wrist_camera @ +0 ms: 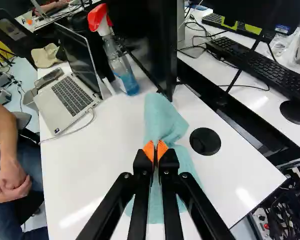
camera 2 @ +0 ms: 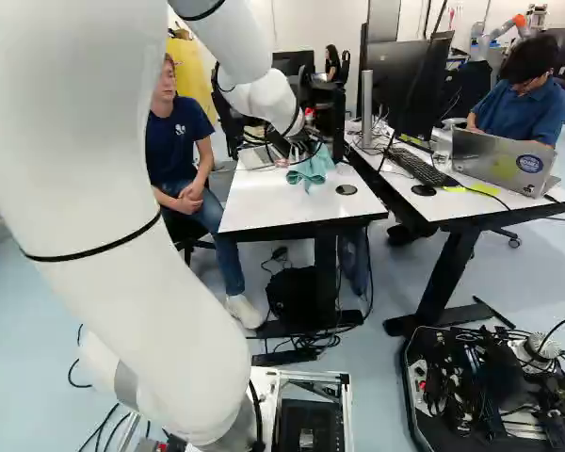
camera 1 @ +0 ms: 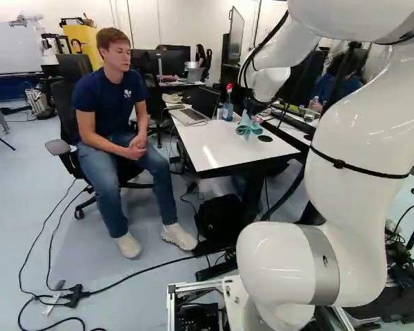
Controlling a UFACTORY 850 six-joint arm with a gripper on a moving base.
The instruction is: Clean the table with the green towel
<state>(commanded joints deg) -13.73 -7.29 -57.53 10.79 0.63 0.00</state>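
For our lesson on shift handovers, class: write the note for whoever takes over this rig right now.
Jaws: closed, pinching the towel.
Towel: gripped over the table, near the black disc; whether its folds press on the tabletop, I cannot tell.
Also on the table: laptop, spray bottle.
Done: towel in grip, over the table; how much is wiped, I cannot tell.
Left: probably wiping, steering around laptop and bottle.

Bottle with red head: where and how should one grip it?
I would grip the bottle just below its red head, coming level from the towel side: it stands upright, narrows there, and laptop and monitor flank it. The pincer must first release the towel.
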